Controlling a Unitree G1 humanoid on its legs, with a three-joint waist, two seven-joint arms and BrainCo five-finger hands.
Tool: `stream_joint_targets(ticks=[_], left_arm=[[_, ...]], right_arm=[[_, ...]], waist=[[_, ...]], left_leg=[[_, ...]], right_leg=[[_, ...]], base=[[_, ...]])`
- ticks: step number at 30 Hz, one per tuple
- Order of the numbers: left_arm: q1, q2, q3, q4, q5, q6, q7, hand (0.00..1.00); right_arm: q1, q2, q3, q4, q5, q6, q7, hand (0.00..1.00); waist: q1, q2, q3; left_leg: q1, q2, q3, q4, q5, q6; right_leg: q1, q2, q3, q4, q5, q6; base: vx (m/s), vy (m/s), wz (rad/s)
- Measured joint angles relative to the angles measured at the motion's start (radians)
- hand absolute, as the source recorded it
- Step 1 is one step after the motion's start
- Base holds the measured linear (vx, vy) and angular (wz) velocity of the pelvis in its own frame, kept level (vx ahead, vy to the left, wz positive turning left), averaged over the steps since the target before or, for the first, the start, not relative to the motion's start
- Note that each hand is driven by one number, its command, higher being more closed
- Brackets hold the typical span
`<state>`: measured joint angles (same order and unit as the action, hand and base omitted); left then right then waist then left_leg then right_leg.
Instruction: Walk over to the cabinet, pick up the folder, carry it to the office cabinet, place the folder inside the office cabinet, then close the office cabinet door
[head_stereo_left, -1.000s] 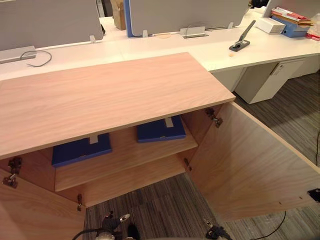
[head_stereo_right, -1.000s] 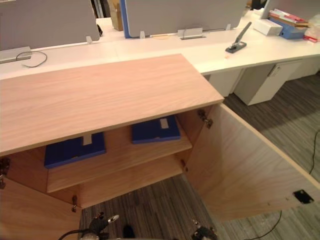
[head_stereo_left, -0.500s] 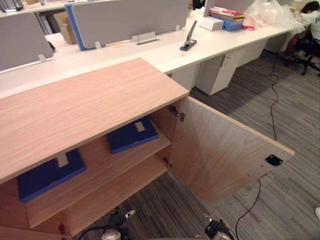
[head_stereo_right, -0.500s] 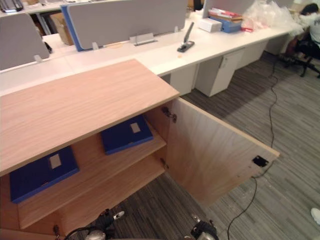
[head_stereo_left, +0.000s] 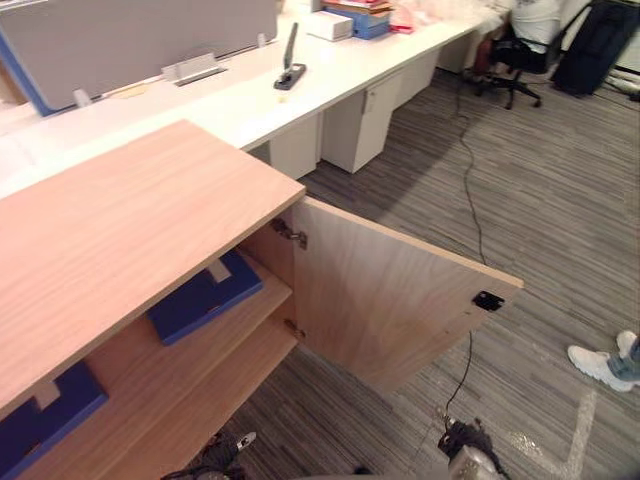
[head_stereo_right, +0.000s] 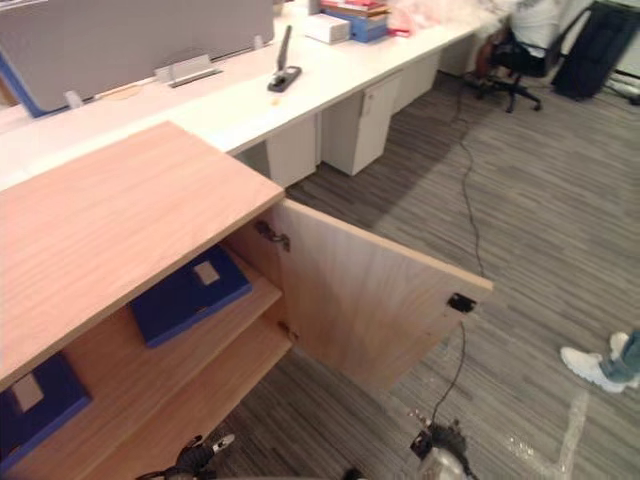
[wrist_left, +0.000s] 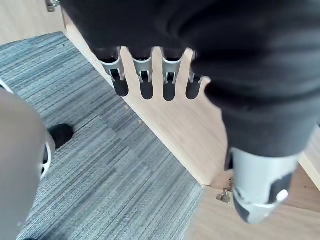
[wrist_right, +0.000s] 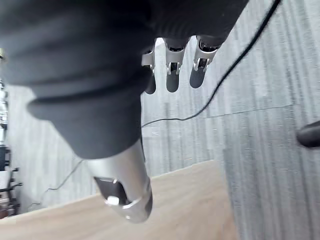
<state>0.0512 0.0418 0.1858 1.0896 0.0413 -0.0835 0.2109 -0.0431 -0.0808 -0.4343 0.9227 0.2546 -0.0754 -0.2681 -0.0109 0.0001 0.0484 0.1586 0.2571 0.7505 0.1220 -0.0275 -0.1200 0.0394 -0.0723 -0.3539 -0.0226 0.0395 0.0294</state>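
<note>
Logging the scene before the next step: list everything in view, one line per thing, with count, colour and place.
cabinet: one, light wood, front left
cabinet door: one, light wood, swung open to the right
folders: two, blue, flat on the upper shelf, the second further left
desk: one, white, behind the cabinet
partition screen: one, grey, standing on the desk
stapler-like tool: one, dark, on the desk
drawer unit: one, white, under the desk
office chair: one, black, far end of the desk, a person seated
shoes: two, white, a person's, on the carpet at right
carpet: grey, striped
left hand: fingers straight, holding nothing
right hand: fingers straight, holding nothing
</note>
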Motion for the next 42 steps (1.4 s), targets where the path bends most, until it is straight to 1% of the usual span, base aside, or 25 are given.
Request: stream_joint_targets(ticks=[4,5,8,12,14,17,19,22,23,25,26,30,33,35,36,38,39,40,41,42], left_arm=[[-0.006,0.001,-0.006,-0.001,-0.003,0.0,0.0,0.0],[-0.005,0.001,-0.006,-0.001,-0.003,0.0,0.0,0.0],[0.0,0.004,-0.007,-0.003,-0.003,0.0,0.0,0.0],[0.024,0.004,-0.01,-0.021,-0.003,0.002,-0.004,0.0],[0.032,0.004,-0.009,-0.021,-0.004,0.005,-0.006,0.0],[0.032,0.004,-0.01,-0.021,-0.003,0.006,-0.013,0.0],[0.036,0.007,-0.006,-0.022,-0.013,0.006,-0.017,0.0],[0.039,0.012,-0.005,-0.023,-0.016,0.006,-0.022,0.0],[0.041,0.013,-0.005,-0.027,-0.016,0.006,-0.023,0.0],[0.053,0.017,-0.005,-0.041,-0.017,0.006,-0.023,0.0],[0.056,0.022,-0.006,-0.041,-0.016,0.006,-0.023,0.0],[0.066,0.024,-0.005,-0.041,-0.021,0.006,-0.025,0.0],[0.073,0.028,-0.004,-0.04,-0.026,0.006,-0.035,0.0],[0.078,0.03,-0.004,-0.04,-0.039,0.006,-0.044,0.0],[0.082,0.032,-0.004,-0.04,-0.043,0.006,-0.044,0.0],[0.091,0.036,-0.005,-0.039,-0.047,0.006,-0.045,0.0],[0.093,0.038,-0.005,-0.035,-0.052,0.007,-0.048,0.0],[0.087,0.043,-0.005,-0.019,-0.054,0.006,-0.056,0.0],[0.084,0.045,-0.005,-0.014,-0.054,0.007,-0.061,0.0],[0.075,0.051,-0.007,-0.002,-0.054,0.007,-0.069,0.0]], right_arm=[[-0.012,-0.035,0.005,-0.108,-0.001,-0.018,-0.01,0.0],[-0.021,-0.055,0.005,-0.145,-0.001,-0.024,-0.011,0.0],[-0.042,-0.091,0.01,-0.194,-0.004,-0.031,-0.011,0.0],[-0.07,-0.137,0.051,-0.234,-0.032,-0.034,-0.009,0.0],[-0.101,-0.177,0.087,-0.24,-0.04,-0.036,-0.005,0.0],[-0.158,-0.238,0.145,-0.249,-0.041,-0.041,0.004,0.0],[-0.204,-0.271,0.194,-0.264,-0.042,-0.044,0.013,0.0],[-0.273,-0.279,0.216,-0.264,-0.042,-0.051,0.03,0.0],[-0.284,-0.282,0.226,-0.263,-0.037,-0.052,0.023,0.0],[-0.305,-0.316,0.251,-0.263,-0.041,-0.056,0.028,0.0],[-0.318,-0.332,0.276,-0.263,-0.041,-0.056,0.029,0.0],[-0.331,-0.363,0.311,-0.263,-0.039,-0.056,0.036,0.0],[-0.339,-0.399,0.364,-0.263,-0.036,-0.055,0.062,0.0],[-0.339,-0.428,0.416,-0.262,-0.036,-0.053,0.079,0.0],[-0.341,-0.452,0.465,-0.262,-0.036,-0.053,0.087,0.0],[-0.358,-0.522,0.601,-0.264,-0.036,-0.044,0.107,0.0],[-0.376,-0.608,0.744,-0.287,-0.036,-0.034,0.136,0.0],[-0.392,-0.711,0.887,-0.336,-0.041,-0.023,0.199,0.0],[-0.401,-0.761,0.955,-0.368,-0.042,-0.02,0.236,0.0],[-0.405,-0.851,1.07,-0.453,-0.045,-0.019,0.315,0.0]], waist=[[-0.004,0.005,0.002],[-0.006,0.012,0.005],[-0.01,0.021,0.006],[-0.009,0.023,0.006],[-0.008,0.029,0.011],[-0.009,0.048,0.015],[0.002,0.055,0.011],[0.003,0.055,0.011],[0.005,0.055,0.011],[0.008,0.054,0.012],[0.004,0.054,0.012],[-0.001,0.053,0.012],[-0.011,0.053,0.012],[-0.021,0.052,0.012],[-0.029,0.051,0.013],[-0.044,0.047,0.013],[-0.055,0.046,0.013],[-0.057,0.04,0.016],[-0.059,0.039,0.016],[-0.062,0.032,0.012]], left_leg=[[0.0,0.003,0.003,0.024,-0.008,-0.002],[0.0,0.003,0.0,0.025,-0.012,-0.001],[-0.001,0.003,-0.023,0.025,-0.016,-0.002],[-0.002,0.001,-0.051,0.024,-0.017,-0.002],[-0.004,-0.002,-0.059,0.022,-0.017,-0.002],[-0.021,-0.01,-0.102,0.005,-0.017,-0.002],[-0.024,-0.017,-0.119,-0.019,-0.012,-0.005],[-0.04,-0.03,-0.145,-0.036,0.007,0.004],[-0.04,-0.032,-0.147,-0.04,0.009,0.005],[-0.041,-0.036,-0.151,-0.049,0.014,0.008],[-0.042,-0.037,-0.151,-0.051,0.017,0.008],[-0.048,-0.037,-0.157,-0.054,0.02,0.009],[-0.057,-0.036,-0.157,-0.058,0.026,0.008],[-0.055,-0.035,-0.157,-0.064,0.03,0.007],[-0.054,-0.033,-0.156,-0.064,0.031,0.007],[-0.053,-0.03,-0.15,-0.064,0.031,0.007],[-0.057,-0.026,-0.141,-0.061,0.031,0.007],[-0.06,-0.017,-0.133,-0.048,0.026,0.005],[-0.062,-0.009,-0.132,-0.038,0.021,0.004],[-0.073,0.009,-0.132,-0.014,0.011,0.007]], right_leg=[[0.0,-0.001,0.014,0.0,0.004,0.0],[0.0,-0.002,0.015,0.0,0.006,0.001],[0.005,-0.004,0.01,0.0,0.008,0.002],[0.013,-0.007,-0.001,0.0,0.011,0.003],[0.013,-0.009,-0.004,-0.001,0.017,0.003],[0.011,-0.01,-0.027,-0.012,0.032,0.006],[0.012,-0.003,-0.034,-0.032,0.05,0.003],[0.012,-0.009,-0.056,-0.048,0.065,0.002],[0.012,-0.009,-0.057,-0.05,0.067,0.001],[0.012,-0.009,-0.058,-0.059,0.075,0.0],[0.01,-0.008,-0.059,-0.06,0.077,0.0],[0.005,-0.007,-0.065,-0.06,0.079,-0.001],[-0.006,-0.005,-0.068,-0.06,0.083,-0.003],[-0.006,-0.002,-0.067,-0.06,0.084,-0.003],[-0.007,0.0,-0.065,-0.06,0.084,-0.004],[-0.014,0.005,-0.053,-0.06,0.087,-0.008],[-0.021,0.009,-0.041,-0.06,0.089,-0.012],[-0.027,0.016,-0.026,-0.06,0.091,-0.015],[-0.029,0.022,-0.021,-0.06,0.092,-0.016],[-0.034,0.033,-0.017,-0.061,0.09,-0.02]], base=[[0.01,-0.008,-0.12],[0.0,0.0,0.0],[0.0,-0.01,0.06],[-0.01,-0.019,0.1],[-0.04,-0.006,0.09],[-0.06,-0.016,0.21],[-0.07,-0.018,0.11],[-0.09,-0.026,0.21],[-0.08,-0.013,0.1],[-0.07,-0.019,0.0],[-0.05,-0.022,-0.01],[-0.04,-0.026,0.01],[-0.02,-0.021,-0.04],[-0.01,-0.013,-0.02],[-0.03,-0.032,-0.08],[-0.04,-0.031,-0.19],[-0.06,-0.028,-0.35],[-0.06,-0.04,-0.36],[-0.07,-0.092,-0.29],[-0.07,-0.141,-0.19]])
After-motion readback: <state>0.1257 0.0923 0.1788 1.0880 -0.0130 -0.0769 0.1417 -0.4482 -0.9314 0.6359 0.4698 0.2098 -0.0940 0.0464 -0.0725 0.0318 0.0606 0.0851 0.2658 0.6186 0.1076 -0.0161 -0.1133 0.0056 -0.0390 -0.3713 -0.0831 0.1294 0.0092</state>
